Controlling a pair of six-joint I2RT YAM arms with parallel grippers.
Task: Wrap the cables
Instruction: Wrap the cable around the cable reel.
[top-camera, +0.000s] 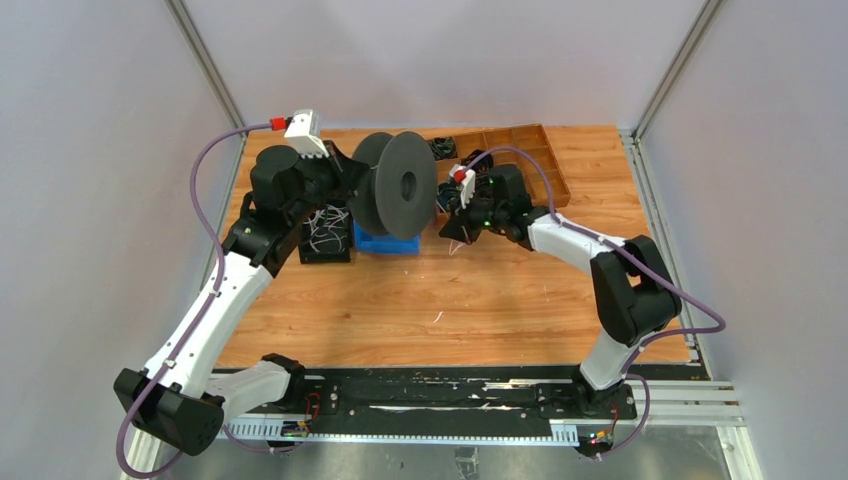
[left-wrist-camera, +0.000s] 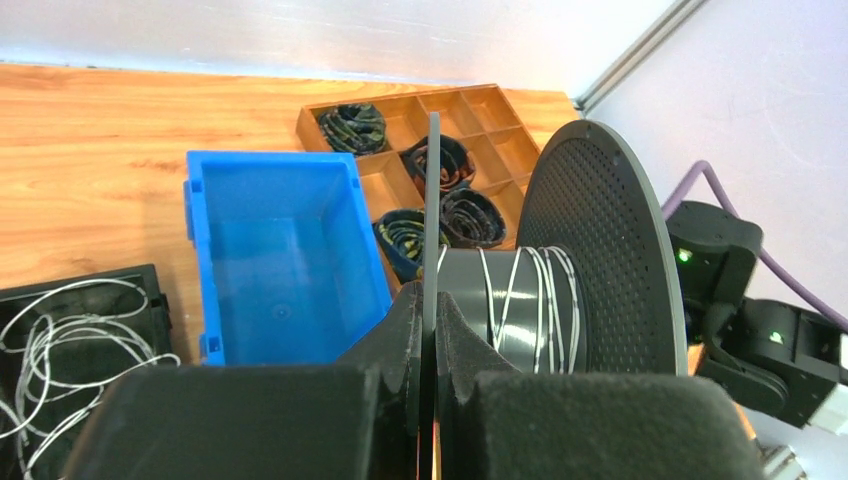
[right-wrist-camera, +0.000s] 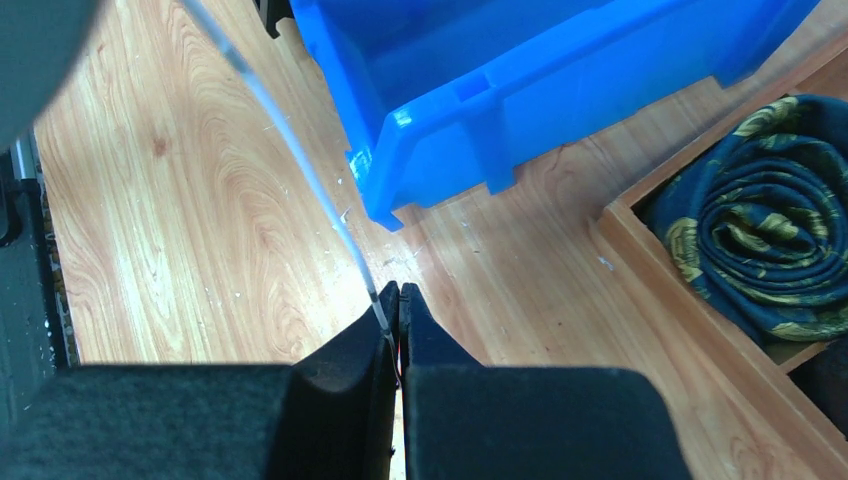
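Note:
A black spool (top-camera: 400, 185) stands over the blue bin (top-camera: 385, 243). Several turns of whitish cable (left-wrist-camera: 520, 295) lie round its grey hub. My left gripper (left-wrist-camera: 432, 300) is shut on the spool's thin near flange (left-wrist-camera: 433, 190), edge-on between the pads. More loose cables (left-wrist-camera: 55, 340) lie tangled in a black box (top-camera: 325, 238) to the left. To the right of the spool my right gripper (right-wrist-camera: 397, 295) is shut on one fine cable strand (right-wrist-camera: 300, 165), which runs taut up and to the left out of that view. In the top view the right gripper (top-camera: 452, 215) hangs low beside the spool.
A wooden compartment tray (top-camera: 520, 150) at the back right holds dark rolled coils (left-wrist-camera: 440, 165), one (right-wrist-camera: 770, 240) close to my right fingers. The blue bin (right-wrist-camera: 500, 90) looks empty inside. Purple hoses arc over both arms. Small wire scraps dot the wooden table (top-camera: 440, 310).

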